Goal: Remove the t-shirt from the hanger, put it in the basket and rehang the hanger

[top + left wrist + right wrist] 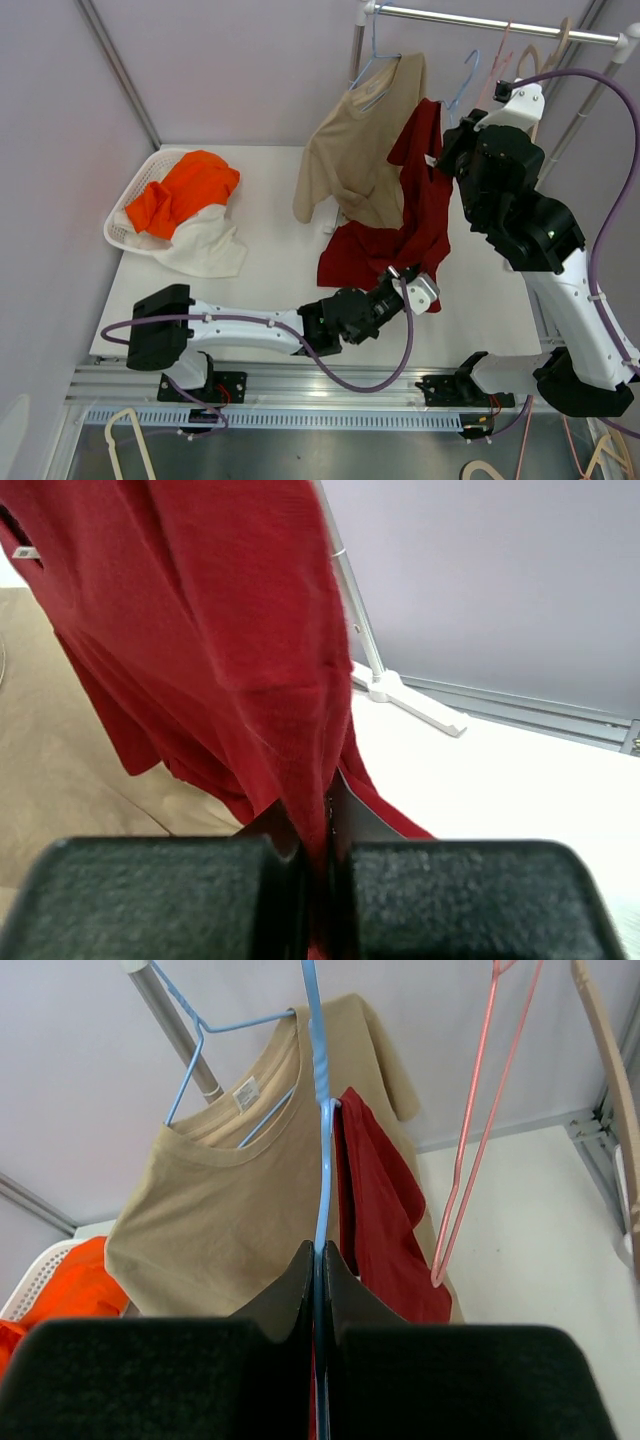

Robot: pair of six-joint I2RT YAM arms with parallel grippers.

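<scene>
Ok, status: I see both arms engaged at the rack.
Red t-shirt (pixel 420 190): hangs off the light-blue hanger (pixel 318 1110), and its lower part is held up above the table (pixel 270 270) by the left gripper.
Left gripper (pixel 318 850): jaws pinched onto a fold of the red fabric, low down near the hem.
Right gripper (pixel 318 1260): jaws clamped on the blue hanger's wire, up at shirt-shoulder height.
Rail (pixel 490 22): carries a tan t-shirt (pixel 355 150) on its own blue hanger, just left of the red one. A pink hanger (pixel 470 1140) sits to the right.
Basket (pixel 112 235): far left on the table, with an orange garment (pixel 185 190) on top and a white one (pixel 205 250) spilling over the rim.
</scene>
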